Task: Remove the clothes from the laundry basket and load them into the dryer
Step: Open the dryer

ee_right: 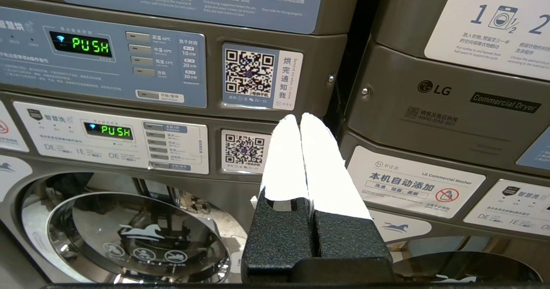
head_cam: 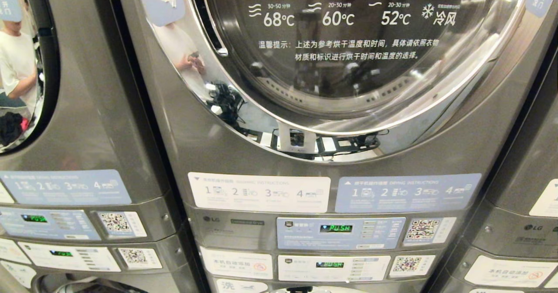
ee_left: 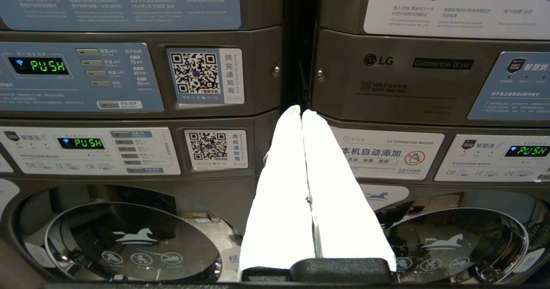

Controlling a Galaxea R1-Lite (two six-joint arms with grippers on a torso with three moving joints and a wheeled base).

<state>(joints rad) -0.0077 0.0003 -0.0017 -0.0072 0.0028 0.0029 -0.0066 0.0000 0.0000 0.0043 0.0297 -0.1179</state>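
The dryer (head_cam: 348, 44) fills the head view, a grey stacked machine with its round glass door closed. Neither arm shows in that view. My left gripper (ee_left: 300, 110) is shut, its white fingers (ee_left: 279, 186) pressed together with nothing between them, pointing at the gap between the left stack and the dryer's front panel (ee_left: 429, 78). My right gripper (ee_right: 299, 117) is also shut and empty, held level before the dryer's control panel (ee_right: 129, 61), near the gap to the right-hand stack. The laundry basket and the clothes are out of view.
Washer doors (ee_left: 129, 241) (ee_right: 129, 233) sit below the control panels, whose displays read PUSH (head_cam: 335, 228). Identical stacks stand close on the left (head_cam: 65, 110) and right (head_cam: 532, 175). A person in a white top is reflected in the left door (head_cam: 17, 66).
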